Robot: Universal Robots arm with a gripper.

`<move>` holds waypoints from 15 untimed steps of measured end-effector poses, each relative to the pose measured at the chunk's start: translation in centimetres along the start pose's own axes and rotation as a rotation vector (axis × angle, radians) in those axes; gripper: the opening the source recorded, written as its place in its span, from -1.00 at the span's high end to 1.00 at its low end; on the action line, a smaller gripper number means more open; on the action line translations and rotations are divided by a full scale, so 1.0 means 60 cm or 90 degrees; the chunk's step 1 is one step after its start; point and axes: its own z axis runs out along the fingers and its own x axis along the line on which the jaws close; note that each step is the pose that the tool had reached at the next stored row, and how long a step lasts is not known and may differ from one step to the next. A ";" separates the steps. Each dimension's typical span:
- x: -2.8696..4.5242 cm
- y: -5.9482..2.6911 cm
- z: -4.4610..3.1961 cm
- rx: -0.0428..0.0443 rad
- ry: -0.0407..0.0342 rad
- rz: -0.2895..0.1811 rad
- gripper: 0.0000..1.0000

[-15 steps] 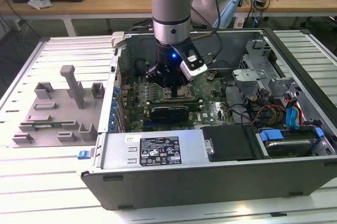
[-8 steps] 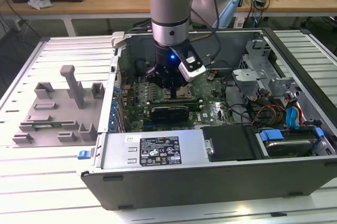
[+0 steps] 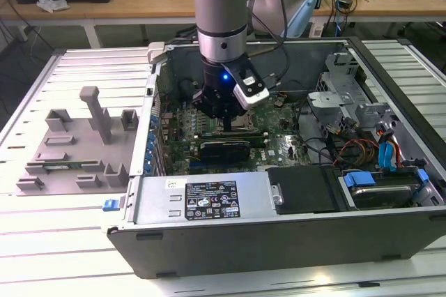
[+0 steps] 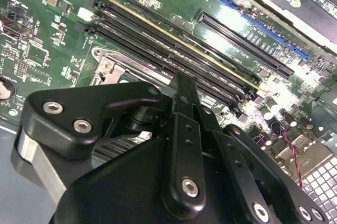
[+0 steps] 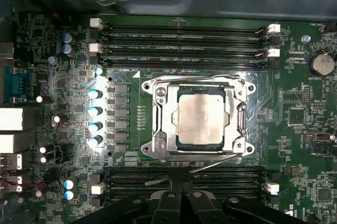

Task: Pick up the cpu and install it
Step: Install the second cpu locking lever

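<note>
Gripper point(image 5: 181, 203) hangs low over the motherboard point(image 5: 63, 50); its jaws are shut. The cpu point(image 5: 201, 116) lies inside the metal-framed socket point(image 5: 158, 124), apparently seated flat. Confirm corner alignment before any pressing.

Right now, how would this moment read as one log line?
cpu: seated in socket | gripper: above socket, holding nothing | motherboard: inside open case
</note>
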 end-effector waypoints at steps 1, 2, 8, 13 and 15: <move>0.002 0.000 0.001 0.0000 -0.0001 0.000 0.79; 0.004 0.000 0.001 0.0000 -0.0002 0.000 0.79; 0.012 0.000 0.005 0.0000 -0.0005 0.000 0.79; 0.022 0.000 0.009 -0.0013 -0.0013 0.001 0.79; 0.023 -0.001 0.011 -0.0055 -0.0015 0.002 0.79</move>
